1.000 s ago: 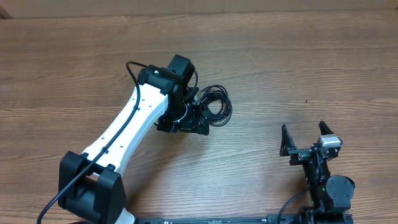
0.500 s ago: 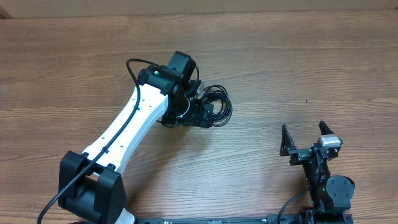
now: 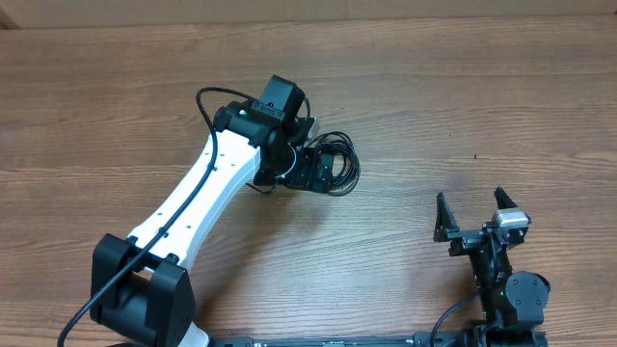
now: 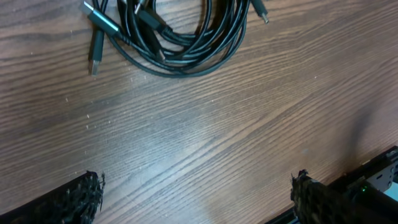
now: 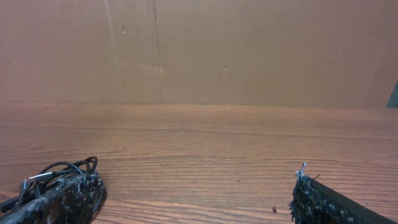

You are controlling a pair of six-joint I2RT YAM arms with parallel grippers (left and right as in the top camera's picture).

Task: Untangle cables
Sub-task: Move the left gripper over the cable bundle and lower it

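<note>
Finding 1, position of the work. The cables [image 3: 339, 162] lie as one loose coiled bundle on the surface [image 3: 463, 96], toward the middle of it. No cord is lifted and nothing is separated yet.

Finding 2, my left hand [image 3: 313, 173]. It is spread wide and holds nothing. From overhead the bundle sits just beside it at about 2 to 3 o'clock, its near edge partly under the wrist. In the left wrist view both fingertips [image 4: 84, 193] stand over bare wood, and the coil lies ahead at 12 o'clock, clear of the gap between them. The lowest arc of the loop runs roughly 9 to 3 o'clock, across my line of approach. One plug end [image 4: 93, 62] hangs off at about 11 o'clock, pointing to 6. The far side of the coil is cut off by the frame edge, so I cannot give its full outline.

Finding 3, my right hand [image 3: 469, 195]. It is also spread and empty, well apart from the bundle, which lies at about 10 o'clock from it.

Assessment. The left is the nearer hand by a wide margin. In my judgement the next move is a short advance toward 12 o'clock, so the loop's near arc falls between the fingers.
</note>
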